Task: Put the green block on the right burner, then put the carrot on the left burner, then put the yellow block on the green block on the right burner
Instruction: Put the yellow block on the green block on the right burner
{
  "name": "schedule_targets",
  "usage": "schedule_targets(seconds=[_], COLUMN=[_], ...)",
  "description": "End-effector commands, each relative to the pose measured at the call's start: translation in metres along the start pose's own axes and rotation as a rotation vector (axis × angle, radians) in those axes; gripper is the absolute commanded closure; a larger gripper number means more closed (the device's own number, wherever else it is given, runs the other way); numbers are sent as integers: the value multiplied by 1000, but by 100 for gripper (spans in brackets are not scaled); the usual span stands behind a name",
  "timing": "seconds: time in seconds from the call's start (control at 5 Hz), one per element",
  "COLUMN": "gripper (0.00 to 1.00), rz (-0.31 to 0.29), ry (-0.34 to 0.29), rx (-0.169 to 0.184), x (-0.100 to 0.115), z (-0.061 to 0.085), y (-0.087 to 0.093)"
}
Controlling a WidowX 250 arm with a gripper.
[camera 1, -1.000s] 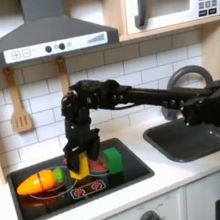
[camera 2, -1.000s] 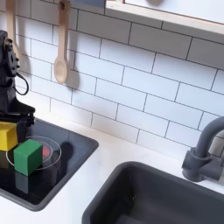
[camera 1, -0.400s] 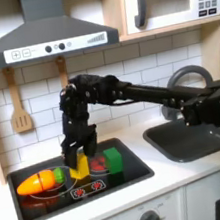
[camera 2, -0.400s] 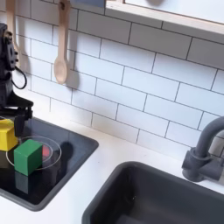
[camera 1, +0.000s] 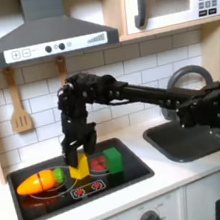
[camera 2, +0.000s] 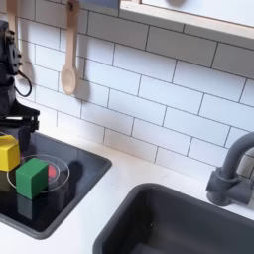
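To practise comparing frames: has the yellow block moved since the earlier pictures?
No. In the second exterior view the yellow block still sits on the hob beside the fixed green block; the gripper has not lifted it.

Lighting: even, bright, seemingly overhead. Both exterior views soft, low-resolution. Glare on glossy black hob [camera 1: 56, 197]; faint shadows beneath range hood [camera 1: 44, 37].

White tiled wall [camera 2: 149, 94], grey sink [camera 1: 193, 139]

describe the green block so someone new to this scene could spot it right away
Find the glossy black hob left of the sink in the first exterior view. The green block sits on its right burner, a plain bright green cube beside the yellow block.
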State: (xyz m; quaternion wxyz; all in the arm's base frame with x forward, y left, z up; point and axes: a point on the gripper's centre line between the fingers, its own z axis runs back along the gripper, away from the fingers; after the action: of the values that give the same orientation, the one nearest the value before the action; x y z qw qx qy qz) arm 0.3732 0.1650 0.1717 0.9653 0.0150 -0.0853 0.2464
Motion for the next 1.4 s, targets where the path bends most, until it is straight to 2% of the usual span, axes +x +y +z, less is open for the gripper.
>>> schedule_targets(seconds=[0.0,0.8,1.0,1.2], gripper=[0,0,0,0], rz=[11,22,20,19], ry=[28,4,1,6], rx=[6,12,18,18], x=[1,6,5,3], z=[-7,-11,-12,-17], y=[1,2,8,9])
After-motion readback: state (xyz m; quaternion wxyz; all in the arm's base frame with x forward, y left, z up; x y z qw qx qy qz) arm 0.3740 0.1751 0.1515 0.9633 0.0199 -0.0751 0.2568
